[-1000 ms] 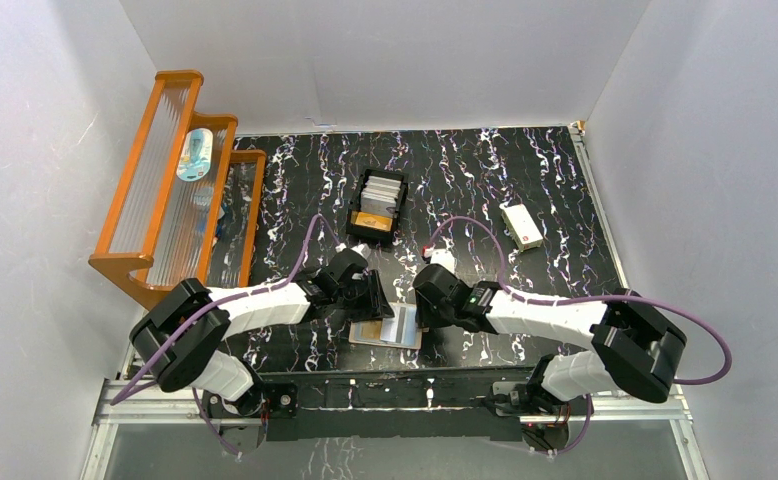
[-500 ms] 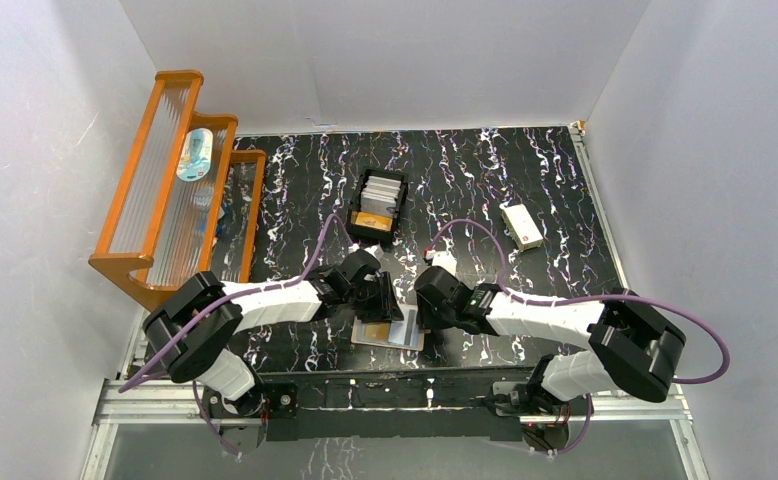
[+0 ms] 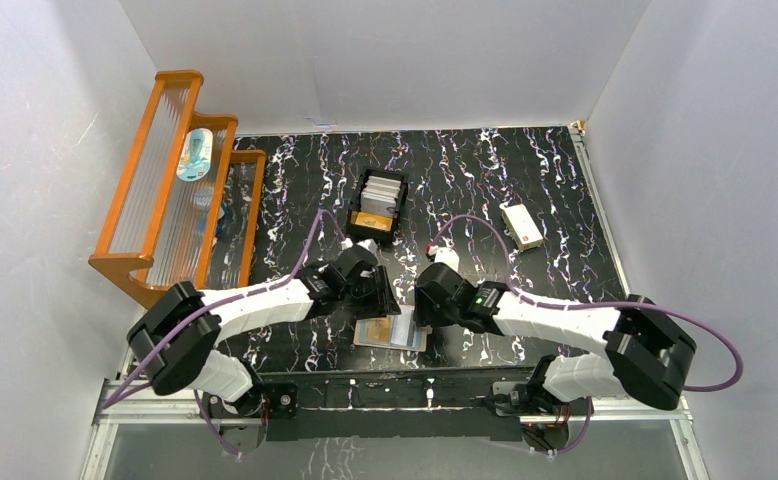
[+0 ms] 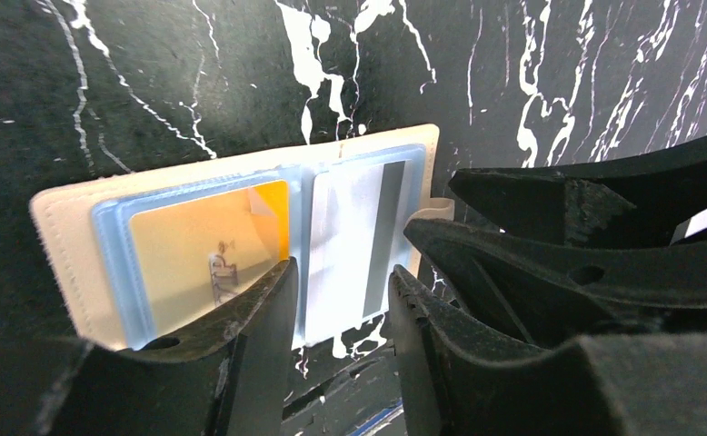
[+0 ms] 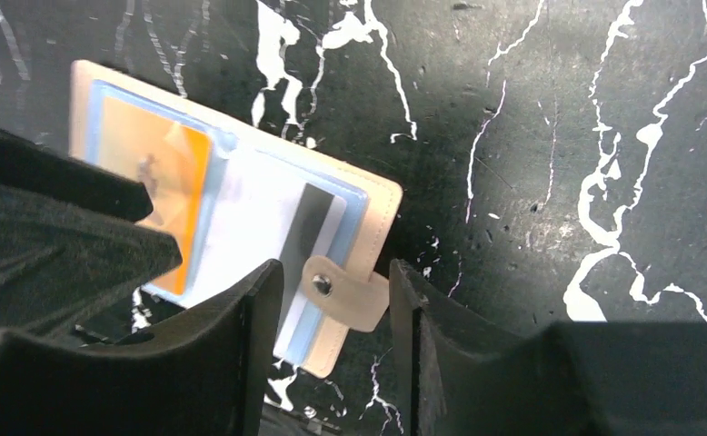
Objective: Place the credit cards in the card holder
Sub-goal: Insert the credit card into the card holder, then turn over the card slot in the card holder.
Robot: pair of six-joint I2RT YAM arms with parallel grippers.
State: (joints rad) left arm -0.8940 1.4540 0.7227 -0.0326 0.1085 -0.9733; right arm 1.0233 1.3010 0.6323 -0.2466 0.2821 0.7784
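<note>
The tan card holder (image 4: 59,245) lies open on the black marbled table near the front edge, between the two arms. An orange credit card (image 4: 204,245) fills its left clear sleeve. A whitish-grey card with a dark stripe (image 4: 354,227) fills the right sleeve. My left gripper (image 4: 341,282) hovers open just over the holder's middle, nothing between its fingers. My right gripper (image 5: 336,282) is open at the holder's right edge; the snap tab (image 5: 345,292) lies loose between its fingers, touching neither.
A black divided tray (image 3: 377,205) with several more cards stands at the table's middle back. A white box with a red mark (image 3: 521,226) lies to the right. An orange wooden rack (image 3: 180,180) holding a bottle (image 3: 194,153) lines the left side.
Both grippers' jaws have opened wider. The left gripper pushed a little right over the holder, then drew back slightly. The holder has shifted slightly to the right.
</note>
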